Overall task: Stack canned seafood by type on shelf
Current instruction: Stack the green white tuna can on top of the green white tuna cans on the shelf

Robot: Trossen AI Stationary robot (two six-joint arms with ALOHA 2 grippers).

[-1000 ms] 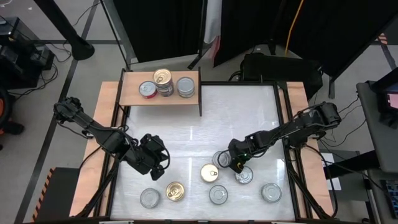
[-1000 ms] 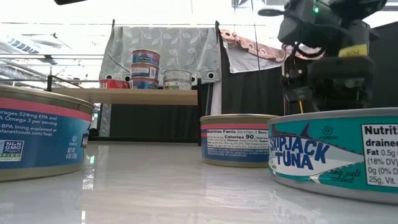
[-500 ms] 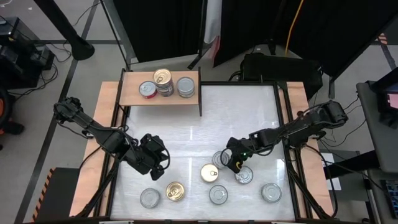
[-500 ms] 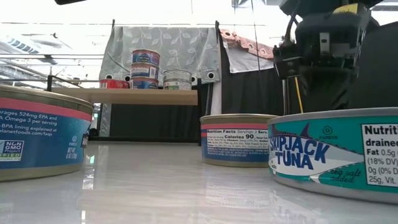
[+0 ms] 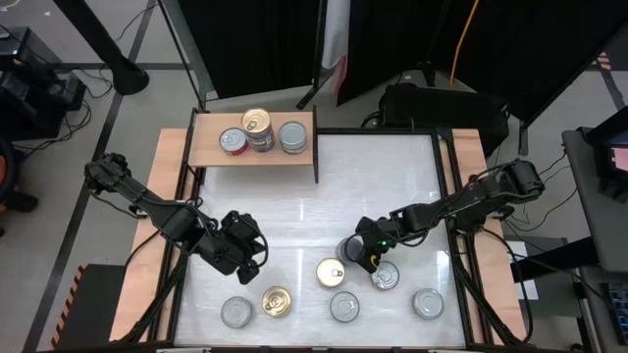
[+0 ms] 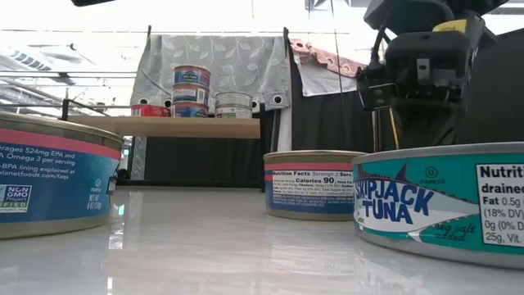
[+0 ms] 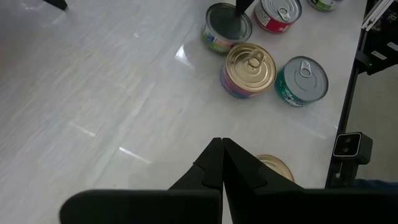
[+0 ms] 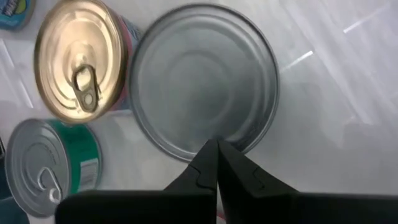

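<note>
The right gripper [image 5: 365,252] is clenched on nothing, its tips over a plain-topped silver tin [image 8: 204,96], perhaps touching it; the left gripper [image 5: 245,257], also clenched and empty, waits over the bench [image 5: 294,196]; stacked tins [image 5: 257,130] sit on the shelf [image 5: 206,145].

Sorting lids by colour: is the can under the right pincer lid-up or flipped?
Flipped, it seems. The can below the shut right pincer shows a plain ribbed silver face without a pull tab, unlike the gold-lidded can beside it.
</note>
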